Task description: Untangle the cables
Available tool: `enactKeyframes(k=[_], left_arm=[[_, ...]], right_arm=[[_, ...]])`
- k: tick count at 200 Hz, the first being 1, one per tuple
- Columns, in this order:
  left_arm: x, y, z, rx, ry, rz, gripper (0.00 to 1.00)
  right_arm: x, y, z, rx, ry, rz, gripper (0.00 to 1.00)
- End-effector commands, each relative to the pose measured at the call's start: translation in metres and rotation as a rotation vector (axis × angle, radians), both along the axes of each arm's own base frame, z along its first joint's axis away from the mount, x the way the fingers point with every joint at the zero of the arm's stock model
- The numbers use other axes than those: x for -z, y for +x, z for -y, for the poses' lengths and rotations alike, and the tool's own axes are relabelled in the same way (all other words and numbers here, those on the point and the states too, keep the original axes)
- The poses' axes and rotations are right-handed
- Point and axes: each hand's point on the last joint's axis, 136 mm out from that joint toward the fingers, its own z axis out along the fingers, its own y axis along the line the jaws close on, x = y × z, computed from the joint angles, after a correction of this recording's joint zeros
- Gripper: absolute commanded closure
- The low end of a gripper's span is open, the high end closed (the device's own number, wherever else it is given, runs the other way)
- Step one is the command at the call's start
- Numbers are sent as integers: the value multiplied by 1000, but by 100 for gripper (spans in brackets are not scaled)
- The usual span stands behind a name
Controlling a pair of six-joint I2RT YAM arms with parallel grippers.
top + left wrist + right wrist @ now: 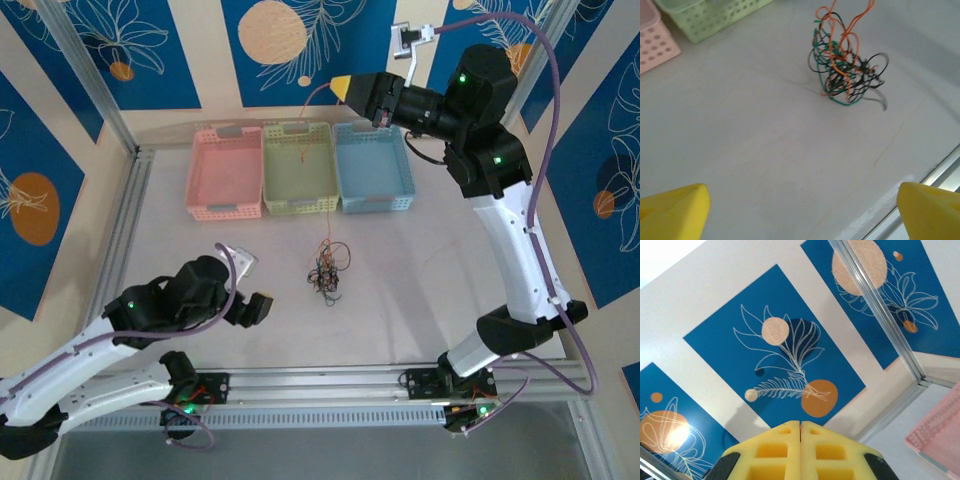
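- tangle of cables point(325, 272) point(847, 75): black, red-orange and green wires knotted into one small clump, mid desk point(430, 260), in front of the baskets, well apart from both arms.
- red-orange strand point(303, 125): one thin wire, seemingly hanging from the right jaws over the green basket point(298, 195); cannot tell whether its lower end joins the clump.
- left jaws: wide, nothing between the yellow fingertips point(675, 210); well above the desk, facing the clump.
- right jaws: closed, pads point(775, 445) pressed together, raised above the basket row, apparently pinching the strand.
- pink basket point(225, 195), blue basket point(372, 190): either side of the green one.
- risk: the strand is thin and could slip from the pads, dropping outside a basket.
- risk: a broad bite by the left jaws would likely take several wires together and tighten the knot; the light clump could also drag across the desk.
- markings: no brand, label or legible writing; wall panels point(785, 355) carry leaf-and-circle artwork.
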Motion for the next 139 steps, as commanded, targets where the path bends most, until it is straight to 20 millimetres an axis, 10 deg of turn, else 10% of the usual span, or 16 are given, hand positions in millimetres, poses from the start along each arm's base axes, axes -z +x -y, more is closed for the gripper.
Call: enactKeyframes(k=[1, 84, 139], left_arm=[[-8, 2, 31, 50, -141, -19, 7], [52, 36, 98, 88, -212, -35, 9], [78, 52, 118, 86, -190, -47, 7]], right_arm=[[-17, -13, 2, -28, 23, 26, 100], [110, 18, 29, 162, -118, -70, 100], [202, 18, 143, 644, -124, -175, 100]])
